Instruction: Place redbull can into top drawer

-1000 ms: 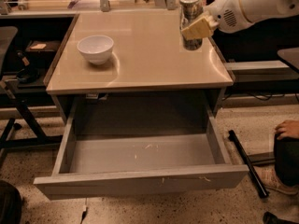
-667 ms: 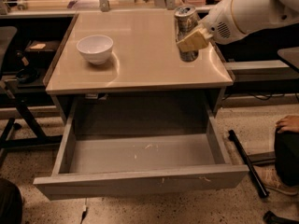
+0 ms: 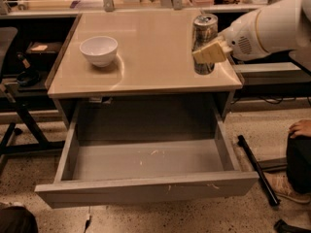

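Note:
The redbull can point(image 3: 204, 29), slim and silver with a pull-tab top, is held upright at the right of the beige table top point(image 3: 155, 42). My gripper point(image 3: 208, 55) reaches in from the right on a white arm and is shut on the can, with a tan finger pad point(image 3: 212, 52) across its front. I cannot tell whether the can's base touches the table. The top drawer point(image 3: 146, 191) is pulled wide open below the table; its grey floor with whitish scuffs is bare. The can is behind and above the drawer's right part.
A white bowl point(image 3: 98, 50) sits on the left of the table top. A person's leg and shoe point(image 3: 296, 154) are at the right on the floor, beside a black rod point(image 3: 257, 169). A black stand point(image 3: 17, 115) is at the left.
My gripper has carried the can forward across the table top, toward the front right edge and lower in view. The drawer and bowl have not moved.

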### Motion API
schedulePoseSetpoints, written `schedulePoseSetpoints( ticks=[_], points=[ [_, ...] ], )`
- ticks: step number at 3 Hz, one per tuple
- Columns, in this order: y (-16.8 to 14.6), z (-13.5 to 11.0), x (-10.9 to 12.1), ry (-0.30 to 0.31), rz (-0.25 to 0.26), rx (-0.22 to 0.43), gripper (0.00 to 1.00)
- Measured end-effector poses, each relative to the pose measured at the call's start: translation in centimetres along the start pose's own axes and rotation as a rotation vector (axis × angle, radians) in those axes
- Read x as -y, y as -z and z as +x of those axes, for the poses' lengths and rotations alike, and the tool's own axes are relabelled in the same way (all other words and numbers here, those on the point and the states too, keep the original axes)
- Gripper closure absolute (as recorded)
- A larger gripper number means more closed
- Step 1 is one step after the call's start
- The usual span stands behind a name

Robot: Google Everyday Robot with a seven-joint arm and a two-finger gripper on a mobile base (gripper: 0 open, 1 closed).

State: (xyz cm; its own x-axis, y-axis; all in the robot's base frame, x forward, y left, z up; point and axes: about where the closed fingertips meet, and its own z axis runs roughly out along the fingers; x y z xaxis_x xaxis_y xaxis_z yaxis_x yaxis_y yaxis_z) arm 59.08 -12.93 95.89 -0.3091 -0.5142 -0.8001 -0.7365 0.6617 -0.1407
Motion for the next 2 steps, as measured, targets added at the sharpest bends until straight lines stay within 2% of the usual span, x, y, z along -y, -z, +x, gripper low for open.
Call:
schedulePoseSetpoints(
  ticks=[1,2],
  points=[
    [-0.67,4.06,-2.75,-0.094,-0.047,-0.022,1.00],
    [-0.67,4.04,-2.74,-0.094,-0.047,-0.022,1.00]
  ],
)
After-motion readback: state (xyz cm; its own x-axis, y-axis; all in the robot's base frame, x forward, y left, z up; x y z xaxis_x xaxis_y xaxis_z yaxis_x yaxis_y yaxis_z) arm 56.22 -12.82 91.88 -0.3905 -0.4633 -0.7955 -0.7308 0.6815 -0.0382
